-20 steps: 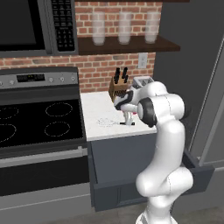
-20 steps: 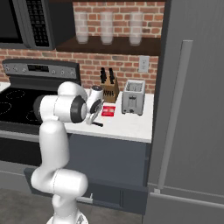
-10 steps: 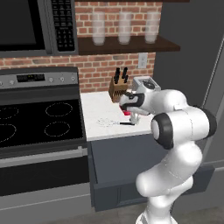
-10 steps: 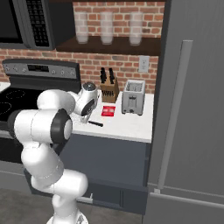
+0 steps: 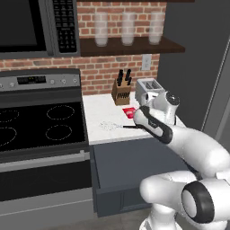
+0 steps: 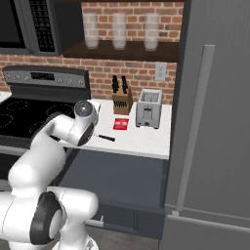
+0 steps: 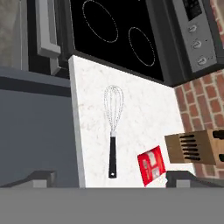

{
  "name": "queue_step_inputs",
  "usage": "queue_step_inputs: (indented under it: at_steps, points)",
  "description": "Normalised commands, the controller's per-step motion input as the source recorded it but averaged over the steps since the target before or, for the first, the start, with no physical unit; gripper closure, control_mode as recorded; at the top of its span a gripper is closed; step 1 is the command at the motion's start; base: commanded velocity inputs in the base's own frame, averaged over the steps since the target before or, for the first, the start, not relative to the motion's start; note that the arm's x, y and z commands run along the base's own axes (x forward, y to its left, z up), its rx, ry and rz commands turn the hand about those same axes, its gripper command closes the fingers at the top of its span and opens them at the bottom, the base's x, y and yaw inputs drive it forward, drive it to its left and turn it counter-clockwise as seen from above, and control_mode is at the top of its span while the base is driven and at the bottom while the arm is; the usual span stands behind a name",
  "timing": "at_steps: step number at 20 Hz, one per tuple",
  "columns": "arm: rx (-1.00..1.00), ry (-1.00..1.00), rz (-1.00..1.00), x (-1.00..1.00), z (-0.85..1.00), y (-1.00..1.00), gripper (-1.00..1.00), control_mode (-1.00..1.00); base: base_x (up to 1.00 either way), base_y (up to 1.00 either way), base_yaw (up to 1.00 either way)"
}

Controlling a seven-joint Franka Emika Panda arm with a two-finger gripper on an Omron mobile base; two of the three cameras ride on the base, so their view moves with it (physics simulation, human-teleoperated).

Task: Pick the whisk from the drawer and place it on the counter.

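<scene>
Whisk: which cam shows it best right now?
Hand view. The whisk lies whole and unblocked on the counter, wire loops and black handle both clear. Left base view shows it small, its handle end meeting the arm. Right base view shows just the handle end past the arm.

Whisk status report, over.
Tool open, empty, above counter. Whisk flat on counter, wires toward stovetop, clear of red packet. Drawer open. Nothing in the way.
</scene>
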Motion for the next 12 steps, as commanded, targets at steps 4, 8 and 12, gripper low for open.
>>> queue_step_inputs:
  at_steps: [4, 8, 12]
  points:
    - [0.0, -0.21, 0.0, -0.76, 0.93, 0.0, -1.0, -1.0, 0.0, 0.0, 0.0]
    - [0.0, -0.11, 0.01, -0.49, 0.92, 0.0, -1.0, -1.0, 0.0, 0.0, 0.0]
    - [0.04, -0.01, 0.03, -0.14, 0.22, -0.08, -1.0, -1.0, 0.0, 0.0, 0.0]
